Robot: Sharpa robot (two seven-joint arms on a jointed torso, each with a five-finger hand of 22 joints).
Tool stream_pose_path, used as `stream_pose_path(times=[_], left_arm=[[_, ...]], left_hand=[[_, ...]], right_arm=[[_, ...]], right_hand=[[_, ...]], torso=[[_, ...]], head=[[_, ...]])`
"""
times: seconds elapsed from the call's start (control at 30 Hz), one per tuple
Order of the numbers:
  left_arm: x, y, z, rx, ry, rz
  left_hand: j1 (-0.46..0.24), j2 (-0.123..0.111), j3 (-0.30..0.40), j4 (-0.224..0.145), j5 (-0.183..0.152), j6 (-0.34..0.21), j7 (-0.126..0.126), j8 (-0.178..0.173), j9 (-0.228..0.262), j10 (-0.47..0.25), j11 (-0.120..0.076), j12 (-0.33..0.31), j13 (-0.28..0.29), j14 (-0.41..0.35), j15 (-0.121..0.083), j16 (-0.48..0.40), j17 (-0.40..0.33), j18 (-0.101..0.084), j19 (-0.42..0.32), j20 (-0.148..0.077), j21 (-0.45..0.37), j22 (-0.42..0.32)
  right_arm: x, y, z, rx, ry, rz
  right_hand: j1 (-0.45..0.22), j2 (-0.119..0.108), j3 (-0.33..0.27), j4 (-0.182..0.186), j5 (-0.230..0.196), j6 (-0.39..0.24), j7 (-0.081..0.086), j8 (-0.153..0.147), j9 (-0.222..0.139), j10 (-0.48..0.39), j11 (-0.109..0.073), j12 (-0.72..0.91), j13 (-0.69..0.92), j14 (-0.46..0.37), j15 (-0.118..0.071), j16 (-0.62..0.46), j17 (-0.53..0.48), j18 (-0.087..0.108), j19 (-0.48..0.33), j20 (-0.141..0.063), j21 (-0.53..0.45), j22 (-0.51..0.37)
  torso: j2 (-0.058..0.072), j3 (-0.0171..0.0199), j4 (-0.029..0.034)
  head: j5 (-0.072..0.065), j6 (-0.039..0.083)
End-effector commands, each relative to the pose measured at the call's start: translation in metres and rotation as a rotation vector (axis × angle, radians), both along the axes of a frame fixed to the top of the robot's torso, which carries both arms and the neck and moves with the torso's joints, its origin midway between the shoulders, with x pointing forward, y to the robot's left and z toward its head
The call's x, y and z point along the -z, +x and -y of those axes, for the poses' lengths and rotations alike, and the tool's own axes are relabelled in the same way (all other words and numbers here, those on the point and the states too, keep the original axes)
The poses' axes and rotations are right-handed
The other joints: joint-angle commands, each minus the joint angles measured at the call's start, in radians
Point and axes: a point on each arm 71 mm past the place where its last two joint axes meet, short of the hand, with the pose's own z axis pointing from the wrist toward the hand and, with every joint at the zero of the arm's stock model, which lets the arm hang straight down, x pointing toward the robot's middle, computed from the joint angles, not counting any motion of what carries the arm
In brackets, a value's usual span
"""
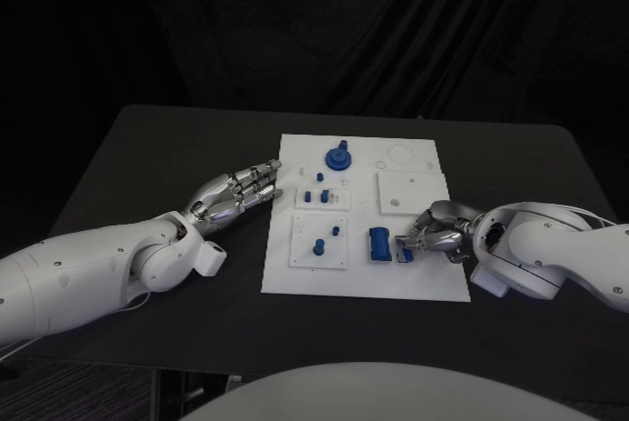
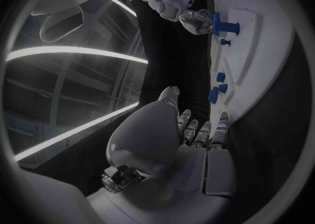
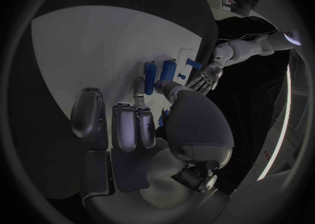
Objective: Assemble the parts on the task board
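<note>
- Your right hand (image 1: 430, 236), silver and many-fingered, sits at the near right part of the white rectangular task board (image 1: 433, 289). Its fingers curl around a small blue piece (image 1: 405, 254); the head view suggests a pinch, but you cannot tell for certain how firm it is.
- Just beside that hand, toward the board's middle, a larger blue block-shaped part (image 1: 377, 244) lies on the plate, apparently not yet seated anywhere.
- Your left hand (image 1: 241, 193) is by the board's left edge, fingers extended and close together, holding nothing. Whether it is steadying the plate you cannot tell, as contact with the edge is not clear.
- Just beyond the left fingertips, a raised white square panel (image 1: 323, 199) carries a few short blue pegs (image 1: 314, 196) standing upright; those appear done.
- Nearer the robot than the left hand, a second white panel (image 1: 299, 255) holds two more blue pegs (image 1: 319, 247), also upright.
- Farther out, ahead of the left hand, a round blue gear-like part (image 1: 338, 157) sits on its post; this seems placed.
- The white panel (image 1: 404, 192) just beyond the right hand shows bare holes, and the far right corner shows empty circular outlines (image 1: 397, 153).
- Judging from this, you are roughly midway: pegs and gear are in, while the block, the piece in the right hand and the bare panel remain.
</note>
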Motion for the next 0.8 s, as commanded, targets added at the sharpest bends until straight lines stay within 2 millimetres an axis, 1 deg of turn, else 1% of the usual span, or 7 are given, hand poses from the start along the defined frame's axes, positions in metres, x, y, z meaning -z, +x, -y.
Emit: stream_pose_path(times=[0.03,0.37,0.47,0.5,0.53,0.7,0.8], left_arm=[[-0.0001,-0.0010,0.0017,0.014,-0.017,0.001],[0.0007,-0.0012,0.0015,0.014,-0.016,-0.001],[0.0010,-0.0012,0.0014,0.014,-0.016,-0.002],[0.0010,-0.0013,0.0013,0.014,-0.016,-0.002],[0.0011,-0.0013,0.0013,0.014,-0.016,-0.002],[0.0013,-0.0015,0.0010,0.014,-0.016,-0.004],[0.0014,-0.0017,0.0007,0.014,-0.016,-0.004]], left_hand=[[0.003,0.007,0.005,-0.002,-0.007,0.002,0.007,0.007,0.001,0.000,-0.001,0.003,0.001,-0.001,-0.005,0.002,0.000,0.014,0.002,-0.003,0.006,-0.001],[0.003,0.006,0.005,-0.003,-0.006,0.004,0.009,0.007,0.001,-0.001,-0.002,0.003,0.001,-0.001,-0.004,0.001,0.000,0.014,0.001,-0.003,0.006,-0.002],[0.003,0.006,0.005,-0.003,-0.006,0.004,0.009,0.007,0.001,-0.001,-0.002,0.003,0.001,-0.001,-0.004,0.001,0.000,0.014,0.001,-0.003,0.006,-0.002],[0.003,0.006,0.005,-0.003,-0.006,0.004,0.009,0.007,0.001,-0.001,-0.002,0.003,0.001,-0.001,-0.004,0.001,0.000,0.014,0.001,-0.003,0.006,-0.002],[0.003,0.006,0.005,-0.003,-0.007,0.004,0.010,0.007,0.001,-0.001,-0.002,0.003,0.001,-0.001,-0.004,0.001,0.000,0.014,0.002,-0.003,0.006,-0.001],[0.003,0.006,0.005,-0.003,-0.007,0.004,0.010,0.007,0.001,-0.001,-0.002,0.003,0.001,-0.001,-0.004,0.001,0.000,0.014,0.002,-0.003,0.006,-0.001],[0.003,0.006,0.005,-0.003,-0.007,0.004,0.010,0.007,0.001,-0.001,-0.002,0.003,0.001,-0.001,-0.004,0.001,0.000,0.014,0.002,-0.003,0.006,-0.001]], right_arm=[[0.0024,-0.0015,0.0004,-0.014,-0.028,-0.013],[0.0035,-0.0019,0.0010,-0.012,-0.031,-0.016],[0.0033,-0.0016,0.0013,-0.009,-0.027,-0.010],[0.0030,-0.0014,0.0013,-0.008,-0.024,-0.006],[0.0028,-0.0013,0.0013,-0.007,-0.023,-0.002],[0.0004,-0.0008,0.0011,-0.013,-0.019,0.035],[-0.0019,-0.0007,0.0015,-0.021,-0.013,0.068]], right_hand=[[-0.015,-0.002,-0.014,0.004,-0.002,0.000,0.006,-0.005,-0.002,0.104,0.007,0.003,0.263,0.054,0.007,-0.006,0.040,0.006,-0.006,0.000,-0.006,0.161],[-0.084,0.001,-0.104,0.070,-0.001,-0.002,0.012,-0.016,-0.012,0.104,0.013,0.003,0.263,0.053,0.012,-0.008,0.036,0.008,-0.009,0.006,-0.017,0.159],[-0.091,0.003,-0.116,0.080,-0.001,-0.003,0.012,-0.018,-0.014,0.104,0.013,0.003,0.263,0.052,0.013,-0.008,0.034,0.008,-0.009,0.006,-0.019,0.158],[-0.107,0.049,-0.151,0.088,-0.345,0.009,0.000,-0.013,-0.010,0.104,0.000,0.003,0.263,0.052,0.014,-0.008,0.036,0.005,-0.011,0.009,-0.020,0.158],[-0.105,0.027,-0.173,0.085,-0.355,-0.001,0.009,-0.018,-0.012,0.104,0.010,0.003,0.263,0.052,0.011,-0.008,0.036,0.008,-0.010,0.003,-0.019,0.159],[-0.117,0.040,-0.213,0.098,-0.392,-0.002,0.012,-0.020,-0.014,0.104,0.013,0.003,0.263,0.052,0.013,-0.008,0.035,0.008,-0.009,0.006,-0.021,0.158],[-0.120,0.042,-0.221,0.099,-0.396,-0.002,0.012,-0.020,-0.015,0.104,0.013,0.003,0.263,0.052,0.013,-0.007,0.036,0.008,-0.008,0.007,-0.020,0.159]], torso=[[0.000,-0.0003,-0.0001],[0.000,-0.0005,-0.0003],[0.000,-0.0002,0.0000],[0.000,-0.0002,0.0001],[0.000,-0.0001,0.0000],[0.000,-0.0001,-0.0003],[0.000,0.0001,-0.0004]], head=[[-0.001,0.000],[0.000,0.000],[0.000,0.000],[0.001,0.000],[0.001,0.000],[0.002,0.000],[0.002,0.000]])
